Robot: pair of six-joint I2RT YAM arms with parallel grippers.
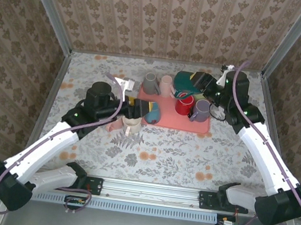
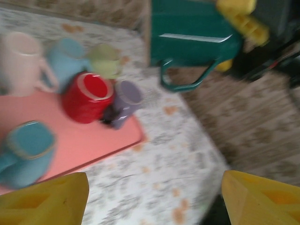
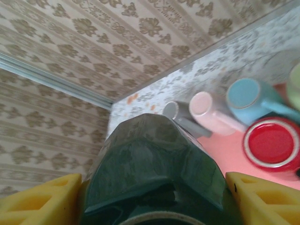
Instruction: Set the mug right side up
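step: righting green mug point(image 3: 154, 159) | my right claw point(image 3: 154, 204) pinches it aloft near far edge of tray point(image 1: 167, 120) | my left claw point(image 2: 152, 199) spread, empty | next: my left claw comes to the mug and closes on it, then my right claw lets go.

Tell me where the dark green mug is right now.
In the top view the dark green mug is held by the right gripper, right of centre over the pink tray's far edge, behind the red mug and beside the pink mug.
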